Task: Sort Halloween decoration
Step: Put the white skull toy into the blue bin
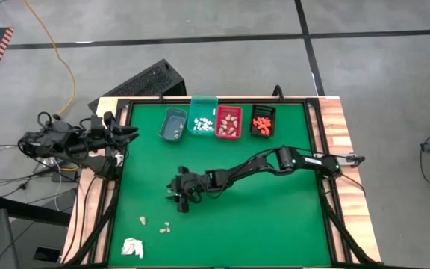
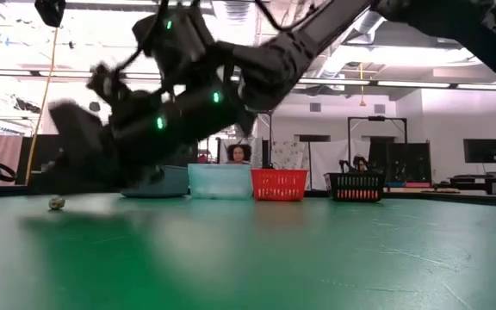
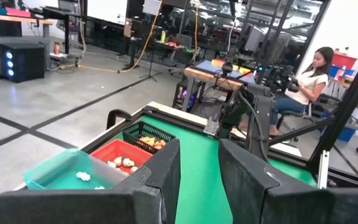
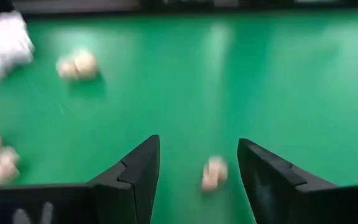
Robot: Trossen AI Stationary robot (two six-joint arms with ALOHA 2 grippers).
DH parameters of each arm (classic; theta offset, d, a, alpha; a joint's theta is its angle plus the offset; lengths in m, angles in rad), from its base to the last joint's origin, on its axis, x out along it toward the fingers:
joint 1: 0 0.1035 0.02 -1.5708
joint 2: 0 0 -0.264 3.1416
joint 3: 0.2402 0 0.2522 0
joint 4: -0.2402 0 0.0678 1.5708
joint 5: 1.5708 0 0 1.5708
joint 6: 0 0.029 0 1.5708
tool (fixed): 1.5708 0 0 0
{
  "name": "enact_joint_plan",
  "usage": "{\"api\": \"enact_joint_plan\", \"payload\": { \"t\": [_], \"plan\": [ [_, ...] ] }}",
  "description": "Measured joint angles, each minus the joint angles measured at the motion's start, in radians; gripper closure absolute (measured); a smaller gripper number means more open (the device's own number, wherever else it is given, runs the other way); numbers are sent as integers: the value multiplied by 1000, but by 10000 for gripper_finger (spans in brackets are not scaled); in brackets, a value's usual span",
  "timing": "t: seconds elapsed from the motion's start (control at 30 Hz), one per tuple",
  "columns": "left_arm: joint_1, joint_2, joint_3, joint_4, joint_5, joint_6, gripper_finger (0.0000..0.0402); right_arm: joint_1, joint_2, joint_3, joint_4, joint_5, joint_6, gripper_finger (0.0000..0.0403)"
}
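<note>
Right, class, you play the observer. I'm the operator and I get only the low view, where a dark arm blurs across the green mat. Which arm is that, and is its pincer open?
Observer: It is the right arm. From its wrist view, the right pincer stands open just above the green mat.
Operator: Is anything between its fingers?
Observer: Yes, a pale beige piece lies on the mat between them and touches neither finger.
Operator: Where is the other arm?
Observer: From above, the left pincer is at the mat's left edge, well away from the right one.
</note>
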Motion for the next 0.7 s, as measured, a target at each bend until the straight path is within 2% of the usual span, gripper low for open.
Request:
{"api": "enact_joint_plan", "payload": {
  "t": [0.33,0.7],
  "plan": [
    [0,0,0,-9,-1,-2,303,-6,27,-8,-23,2,17,202],
    [0,0,0,-8,-3,-2,303,-7,26,-10,-31,9,72,305]
  ]
}}
